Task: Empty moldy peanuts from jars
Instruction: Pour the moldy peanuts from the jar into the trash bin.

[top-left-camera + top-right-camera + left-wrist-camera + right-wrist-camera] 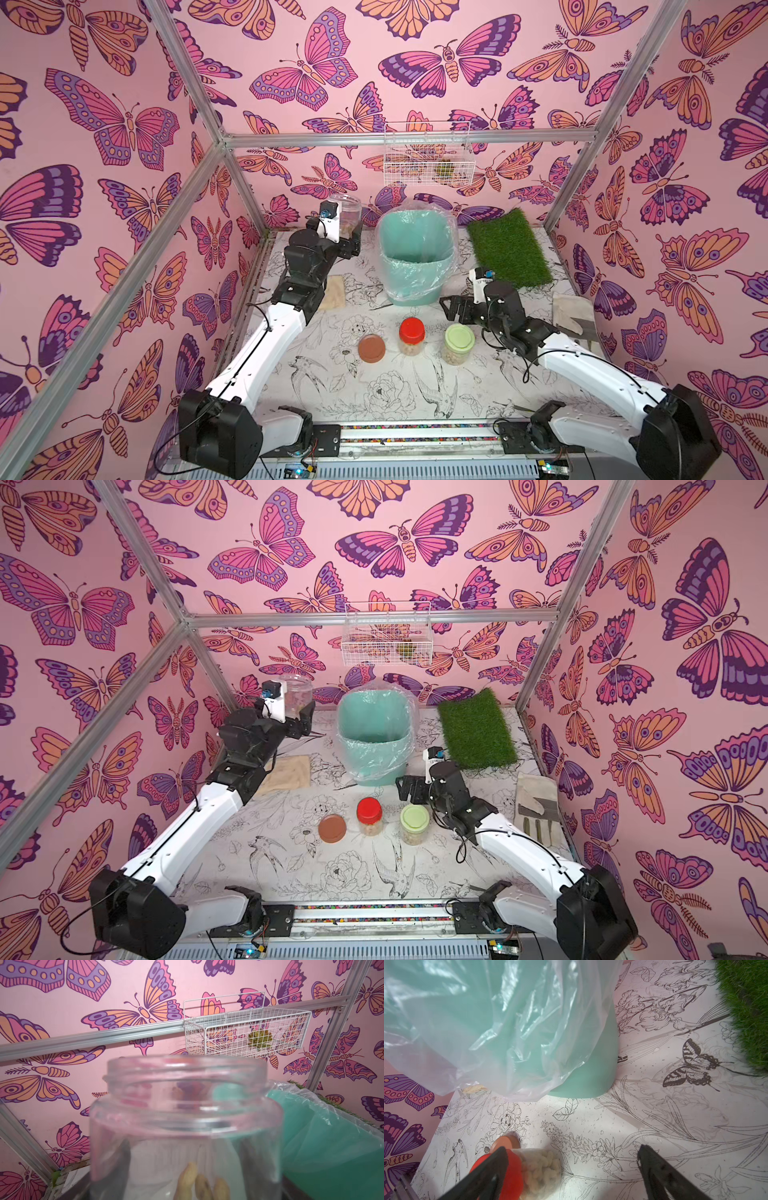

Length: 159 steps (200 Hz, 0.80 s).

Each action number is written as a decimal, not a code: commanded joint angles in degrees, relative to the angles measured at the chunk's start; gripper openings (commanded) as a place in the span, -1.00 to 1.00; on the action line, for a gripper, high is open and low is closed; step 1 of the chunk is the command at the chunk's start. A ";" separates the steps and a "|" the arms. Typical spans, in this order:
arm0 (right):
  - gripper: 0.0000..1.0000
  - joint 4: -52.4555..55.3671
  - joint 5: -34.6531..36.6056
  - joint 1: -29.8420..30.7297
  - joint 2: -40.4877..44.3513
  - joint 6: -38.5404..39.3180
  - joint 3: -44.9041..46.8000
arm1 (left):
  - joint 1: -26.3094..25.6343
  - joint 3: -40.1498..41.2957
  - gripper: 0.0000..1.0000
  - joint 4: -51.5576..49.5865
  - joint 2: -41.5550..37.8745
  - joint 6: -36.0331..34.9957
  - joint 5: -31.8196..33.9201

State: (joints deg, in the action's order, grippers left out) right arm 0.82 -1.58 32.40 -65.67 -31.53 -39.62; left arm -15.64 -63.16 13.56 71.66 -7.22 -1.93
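Moldy peanuts (199,1184): a few lie at the bottom of the open jar; pale heaps show in both lidded jars.
Open jar (348,212): lidless, mouth up, raised just beside the bin, clamped in the left gripper (348,240).
Red-lidded jar (411,336): stands on the table (316,374), between the brown lid (371,348) and the green-lidded jar (459,344).
Bin (415,286): mint green, clear plastic liner.
Right gripper (451,308): fingers spread wide, holding nothing, low in front of the bin.

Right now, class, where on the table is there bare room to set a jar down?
Free: the wide table strip from brown lid, red-lidded jar and green-lidded jar to the front rail. Crowded: between those jars, bin and right gripper.
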 commanded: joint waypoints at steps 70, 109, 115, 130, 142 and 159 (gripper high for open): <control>0.98 -0.71 0.65 0.37 0.93 1.35 0.41 | -10.77 -33.48 -1.00 -32.84 14.68 -66.14 9.36; 0.98 0.00 2.74 0.37 2.62 2.01 1.24 | -15.90 -48.40 -1.00 -34.31 27.48 -104.87 23.00; 0.98 -0.36 3.07 0.38 2.73 1.92 1.56 | -16.81 -50.24 -1.00 -34.11 29.06 -107.01 22.95; 0.98 -1.27 3.60 0.38 2.88 1.64 2.27 | -18.62 -49.49 -1.00 -33.45 30.05 -109.77 18.28; 0.98 -1.51 3.59 0.37 2.74 1.58 2.53 | -19.30 -46.82 -1.00 -33.34 30.16 -111.58 16.54; 0.98 -1.35 3.52 0.34 2.98 1.42 2.69 | -19.51 -44.61 -1.00 -33.57 30.12 -111.77 16.23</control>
State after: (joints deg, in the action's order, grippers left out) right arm 0.21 0.62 32.40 -63.53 -30.63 -37.45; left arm -34.33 -109.06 -21.45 103.33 -110.10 14.79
